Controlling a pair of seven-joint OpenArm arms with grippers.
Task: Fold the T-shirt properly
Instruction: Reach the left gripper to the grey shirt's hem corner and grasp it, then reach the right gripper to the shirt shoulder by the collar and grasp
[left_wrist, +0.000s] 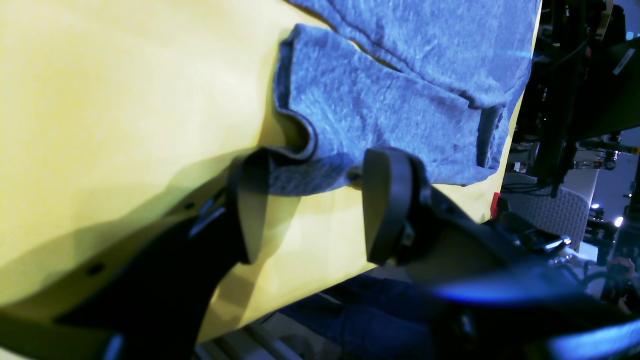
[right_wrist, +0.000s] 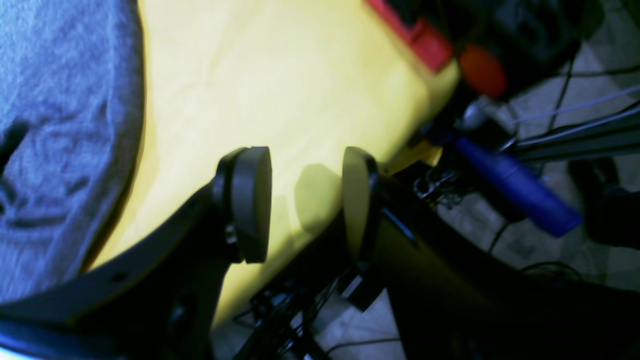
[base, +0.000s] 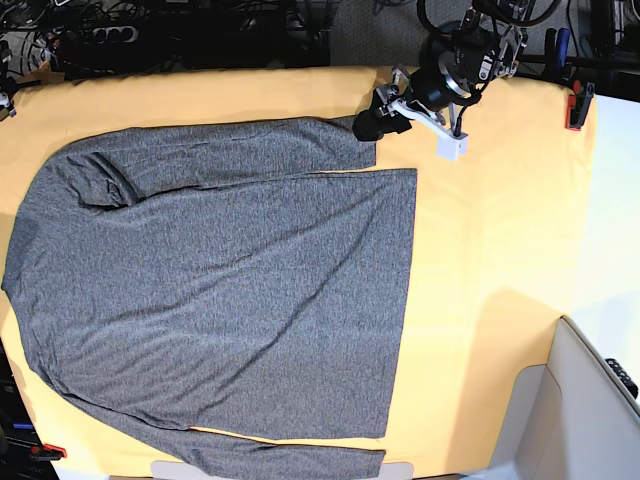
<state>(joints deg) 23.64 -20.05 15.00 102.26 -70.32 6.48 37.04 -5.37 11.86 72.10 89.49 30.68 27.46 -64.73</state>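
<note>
The dark grey T-shirt (base: 220, 280) lies spread flat on the yellow-orange cloth (base: 480, 250), its hem toward the right. One long sleeve is laid along the body's top edge, its cuff (left_wrist: 320, 125) ending at the top middle. My left gripper (base: 372, 122) sits at that cuff. In the left wrist view it (left_wrist: 314, 170) stands open, with the cuff's edge lying on the cloth between the fingertips. My right gripper (right_wrist: 306, 165) is open over bare yellow cloth near a table corner, nothing between its fingers, with the T-shirt (right_wrist: 55, 125) to its left. The base view shows only part of it.
Red clamps (base: 575, 108) (base: 52, 451) pin the cloth at the table's edges; one (right_wrist: 420, 35) is close beyond my right gripper. A blue handle (right_wrist: 515, 190) and cables lie off that corner. A pale bin (base: 600, 400) stands at the lower right.
</note>
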